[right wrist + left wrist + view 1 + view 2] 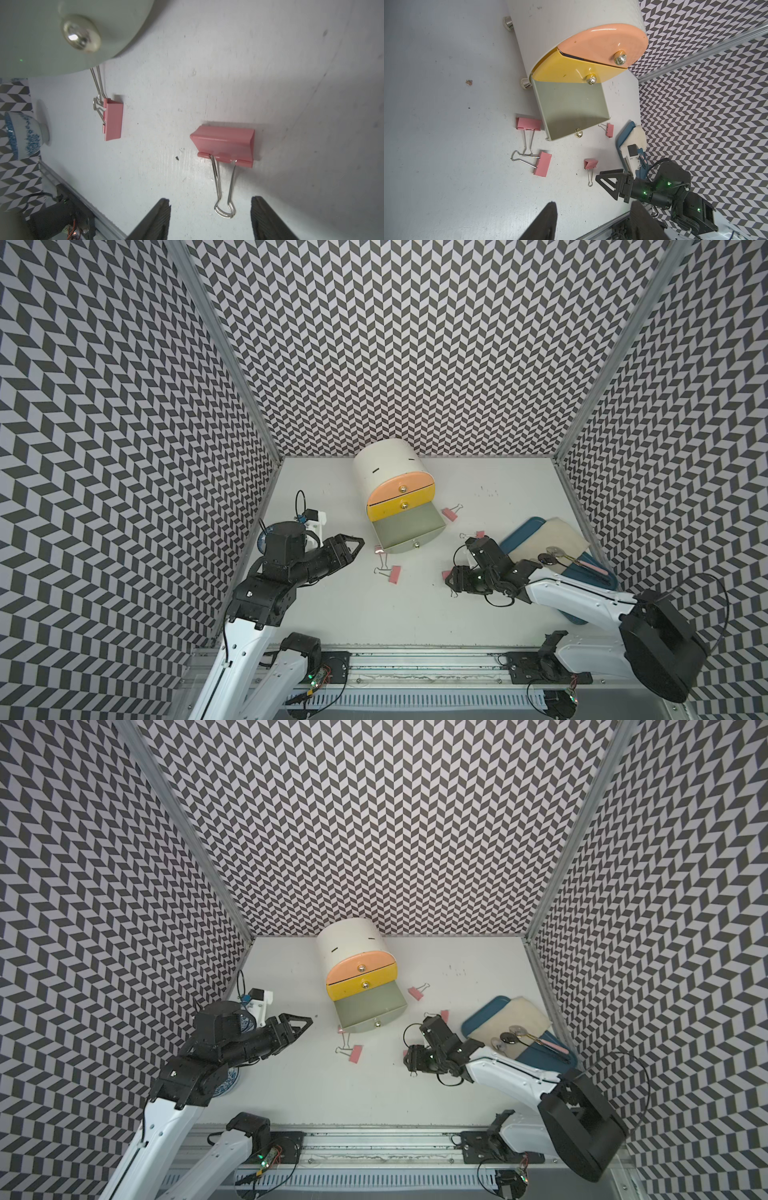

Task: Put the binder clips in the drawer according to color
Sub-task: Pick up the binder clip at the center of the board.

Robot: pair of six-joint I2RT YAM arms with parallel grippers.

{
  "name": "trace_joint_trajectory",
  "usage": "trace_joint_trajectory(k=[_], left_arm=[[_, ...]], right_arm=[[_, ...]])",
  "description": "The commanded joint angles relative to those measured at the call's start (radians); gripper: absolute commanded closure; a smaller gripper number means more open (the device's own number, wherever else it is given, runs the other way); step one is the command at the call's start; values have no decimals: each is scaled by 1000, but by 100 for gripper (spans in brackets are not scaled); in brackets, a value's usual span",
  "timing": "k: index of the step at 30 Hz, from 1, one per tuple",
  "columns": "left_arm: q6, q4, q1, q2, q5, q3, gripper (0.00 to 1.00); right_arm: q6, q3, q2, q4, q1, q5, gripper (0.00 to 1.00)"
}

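Right gripper [209, 200] is held low at the table [291, 83], jaws apart, wire handle of a pink clip [224, 143] between them, ungripped; left gripper [593, 204] is held aloft, jaws apart; green drawer [571, 108] is pulled out, bare floor showing; pink binder clips [542, 164] are scattered beside it.

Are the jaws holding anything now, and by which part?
Nothing is held. Both pairs of jaws are open; the pink clip has its wire handle between the right pair, untouched.

bare table [353, 614] wide open along the front edge; open green drawer [409, 526] juts forward mid-table, pink clips [394, 574] scattered round it, blue tray [519, 535] blocks right side
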State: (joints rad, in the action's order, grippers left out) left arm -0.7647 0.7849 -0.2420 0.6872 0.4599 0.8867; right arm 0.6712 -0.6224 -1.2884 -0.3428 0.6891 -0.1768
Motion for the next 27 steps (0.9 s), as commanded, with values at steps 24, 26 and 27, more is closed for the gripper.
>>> trace_joint_trajectory(k=[24,26,27], left_arm=[[8,-69,-3,35,19,-20,40],[10,-70,-3,40,19,-19,40],[10,-72,-3,41,20,-19,40]], right_arm=[[-153,-272,-301,-144,69,202,32],[-152,-281,-321,-153,74,212,32],[-150,-285,-330,-158,78,222,32]])
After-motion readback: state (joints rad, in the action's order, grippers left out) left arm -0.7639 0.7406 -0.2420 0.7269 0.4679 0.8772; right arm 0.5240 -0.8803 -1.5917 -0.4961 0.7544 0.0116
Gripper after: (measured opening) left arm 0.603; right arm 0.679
